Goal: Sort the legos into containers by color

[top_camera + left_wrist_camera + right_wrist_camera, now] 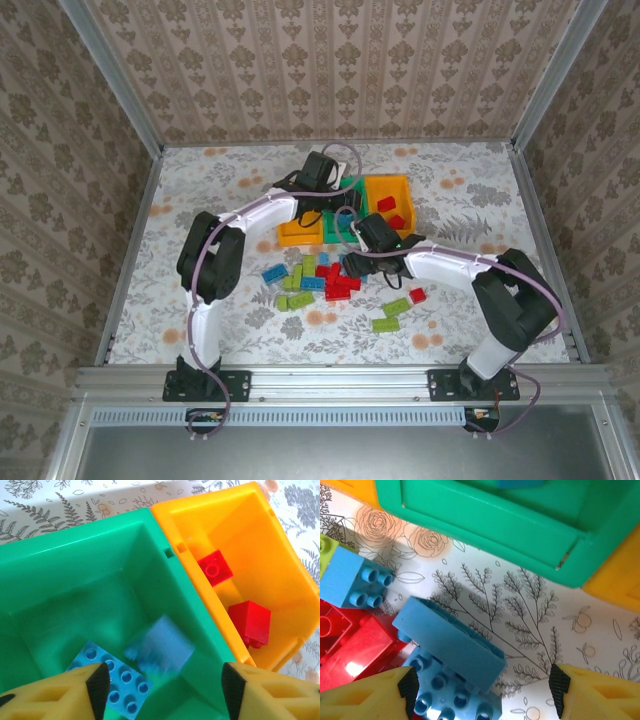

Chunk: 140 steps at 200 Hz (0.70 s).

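Sorting blues, both claws spread
Top: legos (325,280) heaped on the counter (200,180). Left wrist: my left claw (160,680) above the green bin (75,555), blurred blue brick (162,647) inside. Right wrist: right claw (482,685) over a tilted blue brick (450,640) — I fear closing skids it off.

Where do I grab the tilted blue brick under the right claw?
Probably across the two long flat sides of the tilted blue brick, descending from above. It leans on a studded blue brick and runs diagonally between the fingers of the open right claw, so rotate the wrist to square up first.
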Motion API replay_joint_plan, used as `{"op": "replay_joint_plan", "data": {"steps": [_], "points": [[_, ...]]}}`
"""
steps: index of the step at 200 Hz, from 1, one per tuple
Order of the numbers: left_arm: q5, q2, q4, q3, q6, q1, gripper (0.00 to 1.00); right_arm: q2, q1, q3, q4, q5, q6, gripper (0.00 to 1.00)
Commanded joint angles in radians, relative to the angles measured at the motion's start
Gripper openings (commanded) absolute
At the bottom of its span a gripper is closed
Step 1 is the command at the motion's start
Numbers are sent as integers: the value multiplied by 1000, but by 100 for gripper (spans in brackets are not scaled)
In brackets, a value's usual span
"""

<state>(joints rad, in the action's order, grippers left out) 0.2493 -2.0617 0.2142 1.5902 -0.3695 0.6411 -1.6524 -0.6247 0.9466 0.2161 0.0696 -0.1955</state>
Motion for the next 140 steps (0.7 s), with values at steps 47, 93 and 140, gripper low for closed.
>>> {"op": "replay_joint_plan", "data": {"steps": [47, 93, 140], "points": [[10, 242, -64, -199, -48, -29, 78, -90, -13, 91, 70, -63, 104, 63], [19, 365, -82, -339, -53, -68, 80, -80, -18, 80, 55, -121, 140, 63], [16, 442, -94, -459, -59, -96, 81, -100, -20, 96, 72, -112, 181, 61]]}}
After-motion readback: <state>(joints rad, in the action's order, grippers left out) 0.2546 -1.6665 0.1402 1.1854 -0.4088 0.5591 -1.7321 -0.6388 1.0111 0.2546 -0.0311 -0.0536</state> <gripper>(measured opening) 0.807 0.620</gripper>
